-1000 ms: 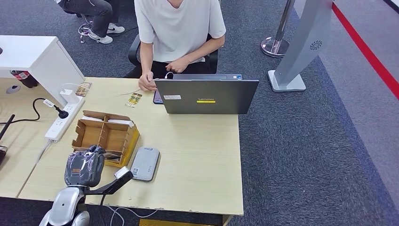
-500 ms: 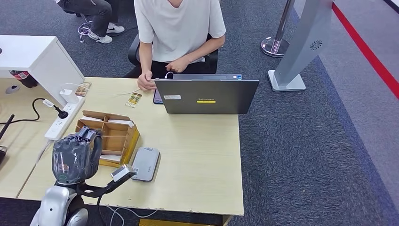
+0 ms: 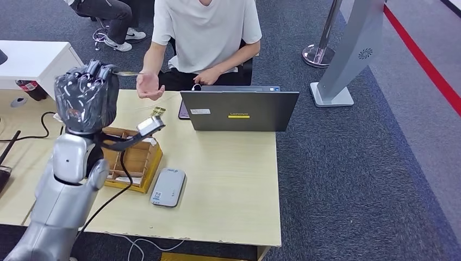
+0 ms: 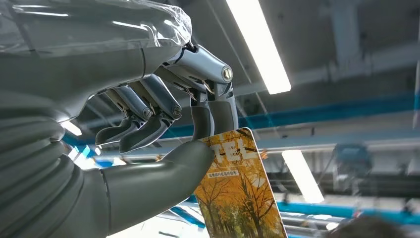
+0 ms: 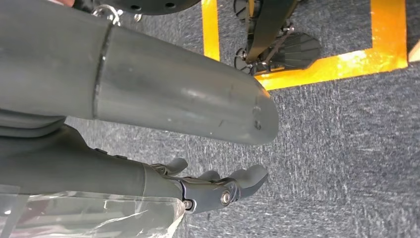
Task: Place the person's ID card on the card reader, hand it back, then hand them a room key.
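Glossy printed room key (image 4: 239, 193), plastic-wrapped grey left hand (image 3: 87, 97), matt wood-look table (image 3: 228, 179), brown cardboard box (image 3: 133, 160).

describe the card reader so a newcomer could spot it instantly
Start at the wooden table with the grey laptop at its far edge. Near the front edge, beside the open cardboard box, lies the card reader: a flat, light grey pad with rounded corners, the only smooth plastic slab on the table.

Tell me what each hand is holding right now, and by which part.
The left hand pinches a room key card with an autumn-tree print by one short end, between thumb and fingers. The right hand holds nothing.
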`<state>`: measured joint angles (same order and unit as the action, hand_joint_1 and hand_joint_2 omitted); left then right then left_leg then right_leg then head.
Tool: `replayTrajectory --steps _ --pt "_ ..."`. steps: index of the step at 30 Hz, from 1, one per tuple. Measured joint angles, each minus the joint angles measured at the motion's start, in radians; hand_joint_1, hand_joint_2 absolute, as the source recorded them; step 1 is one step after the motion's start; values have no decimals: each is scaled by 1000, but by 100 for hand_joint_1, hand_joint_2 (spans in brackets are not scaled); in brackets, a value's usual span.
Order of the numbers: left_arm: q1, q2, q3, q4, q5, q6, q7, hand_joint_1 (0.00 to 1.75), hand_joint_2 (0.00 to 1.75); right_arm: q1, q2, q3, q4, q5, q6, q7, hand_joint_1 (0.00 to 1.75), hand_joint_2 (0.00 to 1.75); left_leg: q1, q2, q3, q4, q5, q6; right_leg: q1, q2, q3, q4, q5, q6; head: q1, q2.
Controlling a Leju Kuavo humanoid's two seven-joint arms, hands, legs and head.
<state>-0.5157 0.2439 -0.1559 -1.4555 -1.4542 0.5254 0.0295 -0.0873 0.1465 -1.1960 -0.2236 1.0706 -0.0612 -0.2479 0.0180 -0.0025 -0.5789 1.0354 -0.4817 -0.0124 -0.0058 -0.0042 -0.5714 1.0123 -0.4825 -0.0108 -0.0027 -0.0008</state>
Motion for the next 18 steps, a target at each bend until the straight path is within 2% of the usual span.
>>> replayTrajectory --steps 2,4,7,10,14,18 --pt "-113 -4 -16 174 -36 11 18 175 175 -3 0 14 4 10 6 5 0 0 0 2 -1 0 1 0 0 2 -1 0 2 0 0 0" --pt "-192 -13 -30 308 -47 23 30 175 175 -5 1 24 8 14 9 9 0 0 0 4 -1 0 1 0 0 5 -2 0 3 0 0 0" --pt "-265 -32 -46 445 -48 38 41 175 175 -4 2 31 13 16 9 12 0 0 0 5 -2 0 1 0 0 6 -3 0 3 1 0 0" --pt "-300 -45 -55 520 -48 39 45 175 175 -3 3 35 16 16 8 18 0 0 0 6 -3 0 0 0 0 6 -4 0 3 1 0 0" --pt "-316 -52 -64 560 -48 31 55 0 175 0 3 38 16 17 0 30 0 0 0 6 -4 0 0 1 0 6 -5 0 3 1 0 0" --pt "-320 -54 -65 578 -46 5 63 0 175 3 3 39 16 14 -3 30 0 0 0 6 -5 0 0 1 0 6 -6 0 3 1 0 0"
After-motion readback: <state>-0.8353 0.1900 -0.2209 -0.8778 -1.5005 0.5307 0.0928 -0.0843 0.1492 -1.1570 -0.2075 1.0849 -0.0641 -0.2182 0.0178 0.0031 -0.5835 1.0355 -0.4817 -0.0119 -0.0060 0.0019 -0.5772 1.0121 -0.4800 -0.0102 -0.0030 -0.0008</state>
